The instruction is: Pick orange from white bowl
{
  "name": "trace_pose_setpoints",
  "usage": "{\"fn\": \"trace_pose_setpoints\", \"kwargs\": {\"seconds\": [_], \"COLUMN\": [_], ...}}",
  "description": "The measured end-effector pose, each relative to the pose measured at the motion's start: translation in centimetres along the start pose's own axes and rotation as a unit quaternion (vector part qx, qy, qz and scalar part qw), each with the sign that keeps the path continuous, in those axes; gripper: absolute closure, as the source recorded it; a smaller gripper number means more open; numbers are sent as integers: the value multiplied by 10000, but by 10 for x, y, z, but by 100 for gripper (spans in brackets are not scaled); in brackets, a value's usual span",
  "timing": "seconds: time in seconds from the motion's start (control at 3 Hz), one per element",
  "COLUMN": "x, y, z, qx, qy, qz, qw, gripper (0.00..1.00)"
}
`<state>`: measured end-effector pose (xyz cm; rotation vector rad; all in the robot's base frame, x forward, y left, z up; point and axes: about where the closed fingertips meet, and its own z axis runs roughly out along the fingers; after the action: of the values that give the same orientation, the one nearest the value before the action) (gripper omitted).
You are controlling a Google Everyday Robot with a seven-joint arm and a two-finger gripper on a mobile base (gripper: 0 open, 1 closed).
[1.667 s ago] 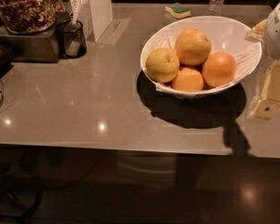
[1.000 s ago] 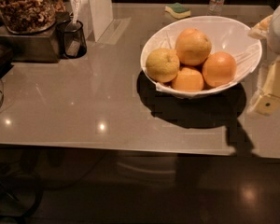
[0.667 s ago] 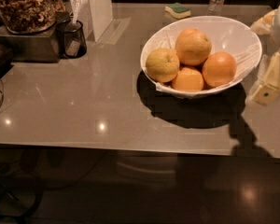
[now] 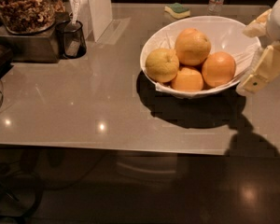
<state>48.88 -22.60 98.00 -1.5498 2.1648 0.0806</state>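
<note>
Spread apart and gripping nothing: cream fingers [image 4: 262, 68] of the gripper [image 4: 245, 59], at the right edge of the frame. Shifted a little left since a moment ago, now close by the outer rim of the bowl [image 4: 233, 31]. Just inside that rim, untouched, the orange [image 4: 218, 69]: rightmost of four fruits, touching its neighbours. No movement in the bowl or on the table [image 4: 84, 106]. Approach under way, by the look of it; still to rise over the rim before closing.
</note>
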Motion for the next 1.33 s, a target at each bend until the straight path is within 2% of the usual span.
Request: {"fn": "trace_pose_setpoints", "kwargs": {"seconds": [0.33,0.67,1.33], "x": [0,0,-12], "y": [0,0,-30], "z": [0,0,20], "qx": [0,0,-137], "qy": [0,0,-154], "qz": [0,0,-98], "qw": [10000,10000,9997], "gripper": [24,32,29]}}
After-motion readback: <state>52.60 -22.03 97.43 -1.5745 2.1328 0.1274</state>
